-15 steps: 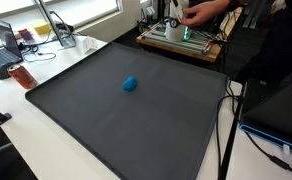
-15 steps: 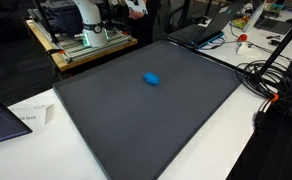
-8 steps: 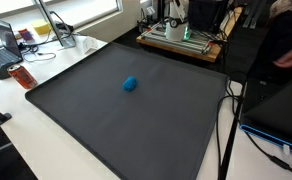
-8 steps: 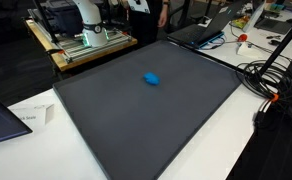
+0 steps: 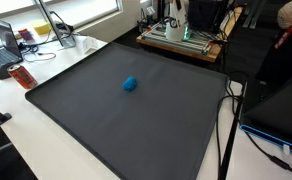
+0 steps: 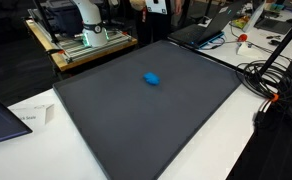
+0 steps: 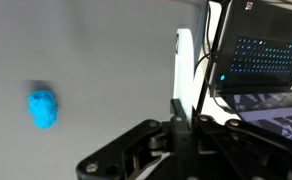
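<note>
One small blue lump near the middle of the dark mat. Shows up in both exterior views, blue lump lying alone on the mat, touching nothing else.

In the wrist view, blue lump far over to the left on the grey of the mat, well apart from the gripper. Gripper fingers pressed together with something thin between them. Hangs over the mat, not touching the lump.

Past the mat's edge in the wrist view, a white strip of table, then a laptop with a soft blue glow.

In an exterior view, a small orange thing just off one corner of the mat. In an exterior view, a sheet of paper just beside the mat, and black cables off its other side.
</note>
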Robot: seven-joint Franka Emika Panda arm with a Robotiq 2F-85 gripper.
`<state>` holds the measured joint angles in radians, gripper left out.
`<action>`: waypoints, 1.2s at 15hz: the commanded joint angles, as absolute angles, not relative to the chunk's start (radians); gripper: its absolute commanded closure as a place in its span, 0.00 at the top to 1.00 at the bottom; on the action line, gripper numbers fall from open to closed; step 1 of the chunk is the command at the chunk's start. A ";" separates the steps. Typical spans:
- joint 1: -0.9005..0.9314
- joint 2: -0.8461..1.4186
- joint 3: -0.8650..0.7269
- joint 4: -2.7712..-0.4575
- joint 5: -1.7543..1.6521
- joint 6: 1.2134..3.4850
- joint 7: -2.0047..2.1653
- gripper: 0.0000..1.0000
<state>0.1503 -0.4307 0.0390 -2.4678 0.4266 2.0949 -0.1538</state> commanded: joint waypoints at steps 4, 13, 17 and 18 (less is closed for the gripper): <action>0.092 -0.321 0.040 -2.347 0.345 2.069 -0.004 0.04; 0.067 -0.188 0.062 -2.223 0.238 2.052 0.062 0.01; 0.091 -0.082 0.101 -2.147 0.146 2.102 0.073 0.01; 0.095 -0.049 0.107 -2.125 0.135 2.099 0.075 0.01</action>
